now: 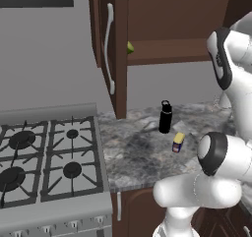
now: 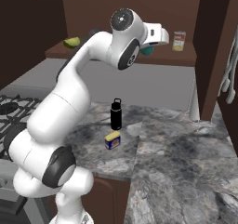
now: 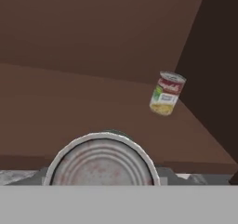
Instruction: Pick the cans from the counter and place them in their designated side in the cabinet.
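The teal can is up at the cabinet's inner shelf, at the end of my raised arm. Its silver lid sits close against the bottom of the hand view, with a thin teal edge above it. My gripper is shut on this can; the can hides the fingertips. The dark blue can with the yellow top lies on the marbled counter, below and apart from the hand.
A tall black bottle stands just behind the blue can. A pale can with a red-and-yellow label stands on the shelf to the right. A green-yellow fruit lies at its left. The open door's handle and the gas stove are left.
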Tool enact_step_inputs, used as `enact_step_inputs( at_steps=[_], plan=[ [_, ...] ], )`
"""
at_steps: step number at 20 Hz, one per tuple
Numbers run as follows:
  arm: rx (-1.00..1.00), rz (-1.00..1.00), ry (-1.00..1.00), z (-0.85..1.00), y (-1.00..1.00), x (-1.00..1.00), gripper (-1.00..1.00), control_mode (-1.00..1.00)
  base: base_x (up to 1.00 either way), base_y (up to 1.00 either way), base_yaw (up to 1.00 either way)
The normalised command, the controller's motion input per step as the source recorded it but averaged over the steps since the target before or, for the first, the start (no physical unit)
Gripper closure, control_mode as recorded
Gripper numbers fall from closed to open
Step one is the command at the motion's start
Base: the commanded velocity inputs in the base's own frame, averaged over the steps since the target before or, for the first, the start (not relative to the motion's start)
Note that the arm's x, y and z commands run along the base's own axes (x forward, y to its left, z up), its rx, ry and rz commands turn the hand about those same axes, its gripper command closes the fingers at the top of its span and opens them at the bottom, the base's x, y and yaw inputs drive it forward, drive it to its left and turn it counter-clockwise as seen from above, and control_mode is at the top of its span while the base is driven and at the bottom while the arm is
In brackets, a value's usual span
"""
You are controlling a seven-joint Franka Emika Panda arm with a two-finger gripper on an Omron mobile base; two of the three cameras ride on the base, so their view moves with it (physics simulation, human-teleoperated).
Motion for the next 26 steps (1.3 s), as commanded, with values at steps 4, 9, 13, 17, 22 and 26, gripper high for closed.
enact_step_inputs(
  at_steps=[4,9,13,17,22,26],
  plan=[
    [0.00,0.00,0.03,-0.10,-0.10,0.29,1.00,-1.00,0.00,0.00,0.00],
    [0.00,0.00,0.01,0.00,-0.11,0.27,1.00,-1.00,0.00,0.00,0.00],
    [0.00,0.00,0.00,0.00,-0.12,0.21,1.00,-1.00,0.00,0.00,0.00],
    [0.00,0.00,0.00,-0.01,-0.11,0.16,1.00,-1.00,0.00,0.00,0.00],
    [0.00,0.00,0.00,-0.05,-0.09,0.14,1.00,-1.00,0.00,0.00,0.00],
    [0.00,0.00,0.00,-0.09,-0.02,0.13,1.00,-1.00,0.00,0.00,0.00]
  ],
)
